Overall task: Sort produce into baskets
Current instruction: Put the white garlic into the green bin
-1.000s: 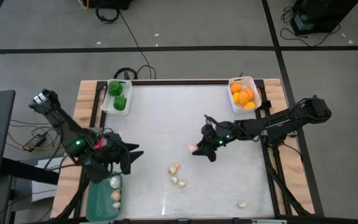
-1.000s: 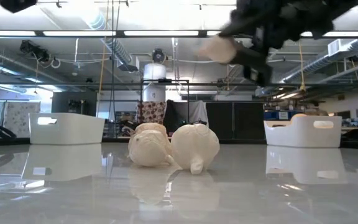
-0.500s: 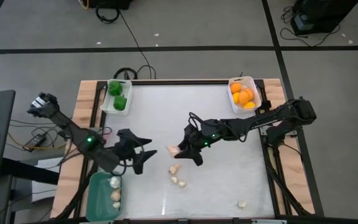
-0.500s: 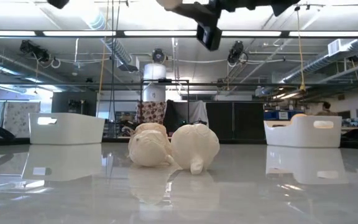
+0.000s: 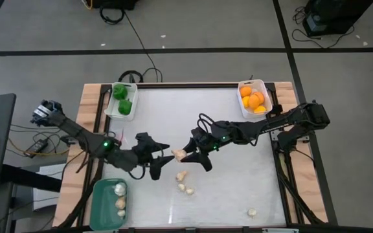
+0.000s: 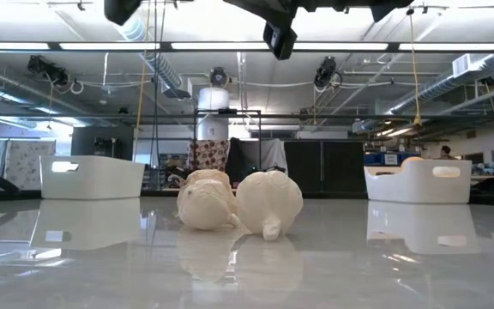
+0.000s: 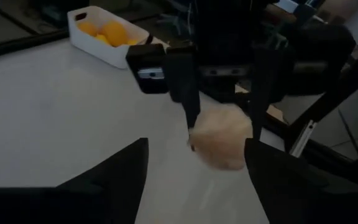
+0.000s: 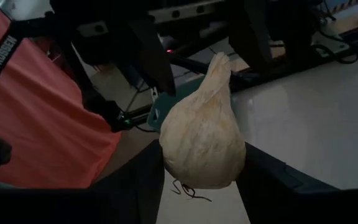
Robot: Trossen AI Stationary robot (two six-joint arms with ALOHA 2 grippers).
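Note:
My right gripper is shut on a whitish garlic-like bulb and holds it above the middle of the table. Just to the bulb's left, my left gripper stands open and faces it, its two fingers spread apart and clear of the bulb. Three more bulbs lie on the table below the grippers, and another lies near the front right. The teal bin at the front left holds some bulbs. One white bin holds green peppers and another holds orange fruits. My right gripper pinches the bulb's round body between its two fingers, one on each side. The fingers come in nearly level from the table's right. The bulb is lifted clear of the table, and its pointed tip sticks out beyond the fingers.
Wooden rails frame the white tabletop. Both white bins stand at the far corners. In the low view two bulbs lie close in front of the camera, and both arms hang above them.
My left gripper has moved from above the teal bin toward the table's middle, rolling as it went, and now faces the held bulb. My right gripper carried the bulb up and toward the table's left, then kept still.

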